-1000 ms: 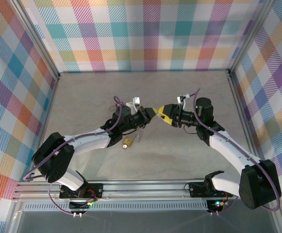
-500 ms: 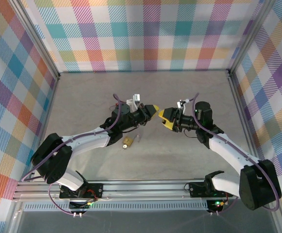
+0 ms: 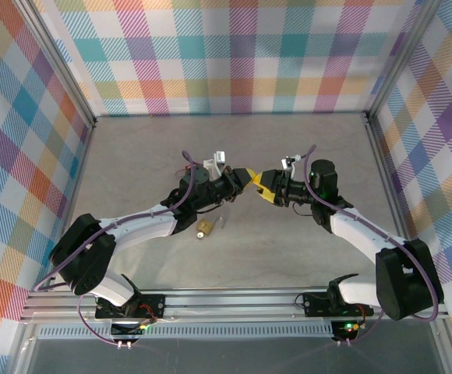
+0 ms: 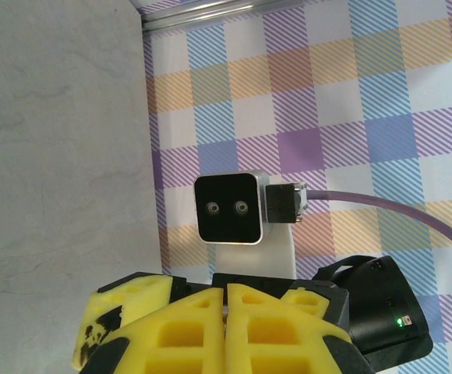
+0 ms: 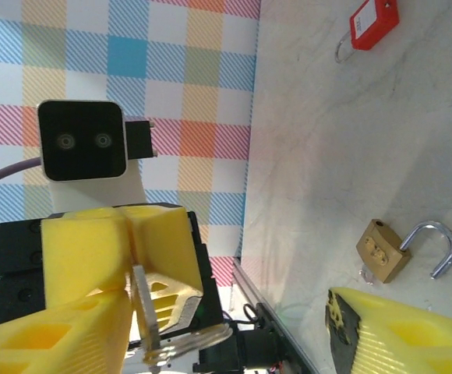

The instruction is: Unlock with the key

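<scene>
My left gripper (image 3: 244,178) is shut on a thin silver key (image 5: 143,313), which sticks out of its yellow fingers (image 5: 154,241) with a wire ring (image 5: 185,344) hanging from it. In the left wrist view the same gripper (image 4: 226,293) shows its pads pressed together. My right gripper (image 3: 262,185) faces it tip to tip and stands open (image 5: 226,304), with its fingers either side of the key. The brass padlock (image 3: 204,227) lies on the table below the left arm. In the right wrist view the brass padlock (image 5: 383,251) has its shackle (image 5: 438,246) swung out.
A red padlock (image 5: 372,17) lies farther off on the grey tabletop (image 3: 288,249). Checked walls enclose the table on three sides, and an aluminium rail (image 3: 234,300) runs along the near edge by the arm bases.
The right gripper stayed close to the left one's tips. The left gripper rose a little, still holding the key.
</scene>
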